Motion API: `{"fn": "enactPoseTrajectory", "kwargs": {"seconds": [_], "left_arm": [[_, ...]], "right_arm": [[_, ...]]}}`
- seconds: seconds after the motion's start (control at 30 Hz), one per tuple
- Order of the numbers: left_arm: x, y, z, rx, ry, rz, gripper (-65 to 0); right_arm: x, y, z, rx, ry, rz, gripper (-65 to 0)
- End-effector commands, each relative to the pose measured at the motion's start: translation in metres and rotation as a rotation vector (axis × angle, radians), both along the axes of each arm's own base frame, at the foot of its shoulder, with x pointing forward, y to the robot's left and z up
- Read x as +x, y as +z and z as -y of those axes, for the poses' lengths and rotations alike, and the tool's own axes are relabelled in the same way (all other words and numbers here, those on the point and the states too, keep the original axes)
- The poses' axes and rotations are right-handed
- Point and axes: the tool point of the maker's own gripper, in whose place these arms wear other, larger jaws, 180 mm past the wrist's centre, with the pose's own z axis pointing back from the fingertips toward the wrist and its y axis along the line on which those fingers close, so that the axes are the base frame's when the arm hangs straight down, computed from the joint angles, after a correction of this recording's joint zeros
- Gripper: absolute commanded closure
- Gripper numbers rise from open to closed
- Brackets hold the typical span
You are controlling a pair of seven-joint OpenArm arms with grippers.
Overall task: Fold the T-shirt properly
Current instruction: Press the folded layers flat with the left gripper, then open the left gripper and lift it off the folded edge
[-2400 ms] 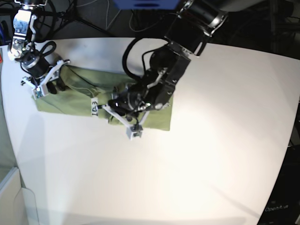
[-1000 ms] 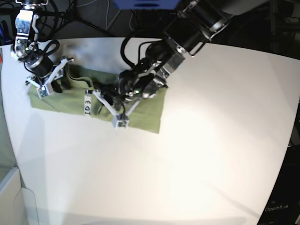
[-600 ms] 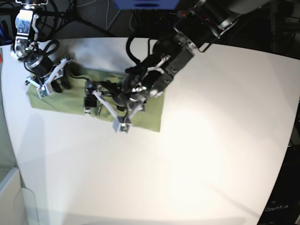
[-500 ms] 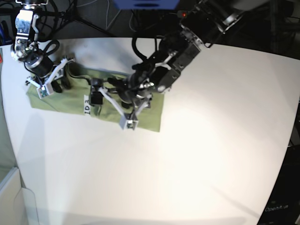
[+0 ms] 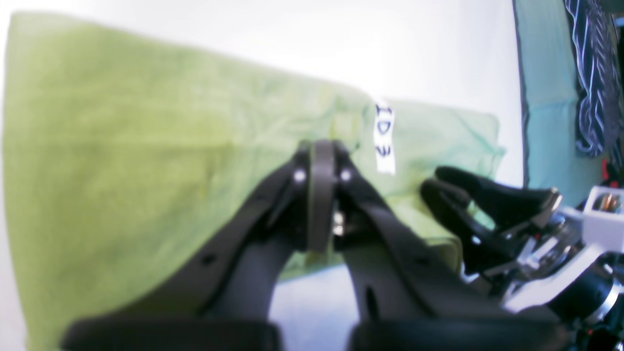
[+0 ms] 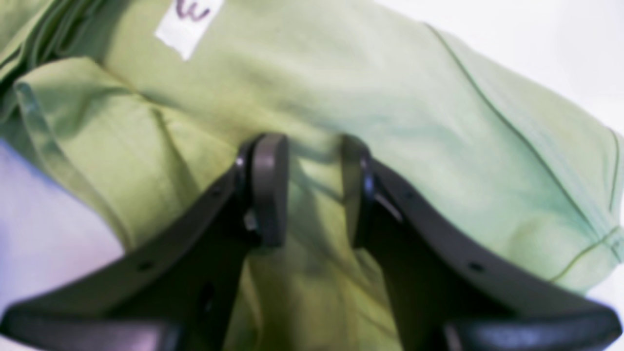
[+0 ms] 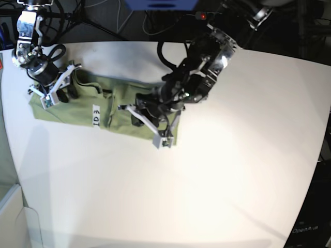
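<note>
The T-shirt (image 7: 83, 106) lies as a long folded green band across the far left part of the white table (image 7: 232, 170), its long axis running left to right and dipping slightly toward the right end, a white label (image 7: 96, 114) marked in dark ink near its middle. The left gripper (image 5: 321, 195), jaws pressed together with no cloth visibly between them, hovers over the band's right half on an arm bent down from the table's far side. The right gripper (image 6: 307, 190), jaws narrowly parted around a raised pleat of fabric, sits at the band's left end; whether it actually pinches the cloth cannot be told.
</note>
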Motion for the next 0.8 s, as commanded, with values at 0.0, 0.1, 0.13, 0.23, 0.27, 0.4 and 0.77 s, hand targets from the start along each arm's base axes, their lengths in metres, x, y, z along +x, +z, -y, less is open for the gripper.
{"fn": "enactPoseTrajectory", "kwargs": {"seconds": [0.0,0.1,0.13,0.23,0.27,0.4,0.77], "left_arm": [[0.005,0.013,0.004,-0.027,0.000,0.037,-2.2],[0.001,0.014,-0.005,-0.017,0.002,0.047,-2.2],[-0.001,0.015,-0.009,-0.013,0.001,0.052,-2.2],[-0.001,0.024,-0.029,-0.017,0.039,0.078,-2.2],[0.000,0.027,-0.037,-0.021,0.058,0.086,-2.2],[-0.002,0.019,-0.062,-0.002,0.099,0.024,-2.2],[-0.008,-0.007,-0.079,0.049,0.150,-0.093,-2.2]], "right_arm": [[0.008,0.012,0.004,0.002,0.000,0.047,-19.4],[0.008,0.012,0.004,-0.001,0.001,0.045,-19.4],[0.008,0.012,0.005,-0.002,0.002,0.045,-19.4],[0.007,0.012,0.005,-0.002,0.002,0.043,-19.4],[0.007,0.012,0.005,-0.002,0.002,0.043,-19.4],[0.008,0.012,0.005,-0.002,0.002,0.045,-19.4],[0.009,0.012,0.004,0.000,0.001,0.047,-19.4]]}}
